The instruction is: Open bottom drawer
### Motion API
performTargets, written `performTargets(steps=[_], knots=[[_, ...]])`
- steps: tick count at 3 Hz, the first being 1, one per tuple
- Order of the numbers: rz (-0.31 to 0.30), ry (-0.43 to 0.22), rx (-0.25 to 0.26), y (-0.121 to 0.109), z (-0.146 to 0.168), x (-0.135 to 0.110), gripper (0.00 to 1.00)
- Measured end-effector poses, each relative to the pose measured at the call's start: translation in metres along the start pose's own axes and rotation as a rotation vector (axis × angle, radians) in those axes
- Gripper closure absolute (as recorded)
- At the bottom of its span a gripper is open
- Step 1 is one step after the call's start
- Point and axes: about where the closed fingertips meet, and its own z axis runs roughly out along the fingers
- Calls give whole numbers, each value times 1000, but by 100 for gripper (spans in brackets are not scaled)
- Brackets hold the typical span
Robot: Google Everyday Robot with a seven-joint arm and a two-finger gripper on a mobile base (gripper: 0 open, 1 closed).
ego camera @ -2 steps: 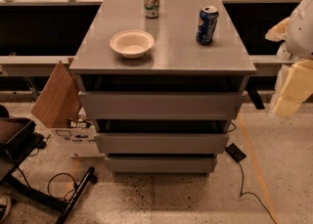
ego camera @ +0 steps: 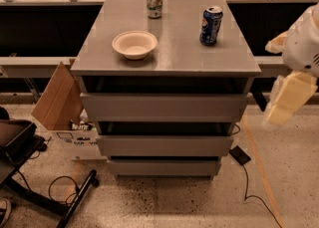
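The grey cabinet (ego camera: 164, 48) stands in the middle of the camera view with three plain drawer fronts. The bottom drawer (ego camera: 163, 167) is the lowest and narrowest panel, flush near the floor and shut. Above it sit the middle drawer (ego camera: 164, 146) and the top drawer (ego camera: 164, 106). My gripper (ego camera: 277, 116) hangs at the right edge of the view on the white arm (ego camera: 304, 45), blurred. It is off the cabinet's right side and higher than its top, clear of every drawer front.
On the cabinet top are a white bowl (ego camera: 134, 44), a green-white can (ego camera: 154, 1) and a blue soda can (ego camera: 211, 25). A cardboard box (ego camera: 57, 97) leans at the left, with a black chair base (ego camera: 30, 172) beside it. A black cable and plug (ego camera: 241, 156) lie on the floor at the right.
The arm and gripper have dropped slightly and shifted a little left toward the cabinet. The drawers and the objects on top have not moved.
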Motion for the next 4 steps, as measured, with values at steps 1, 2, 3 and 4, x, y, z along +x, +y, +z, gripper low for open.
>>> performTargets(steps=[1,2,3,4], knots=[[89,-88,-63,5,79,3,0],[150,-152,-93,18,150,7,0],[140,-177,-94,31,218,1,0],[117,-190,-111,42,281,-6,0]])
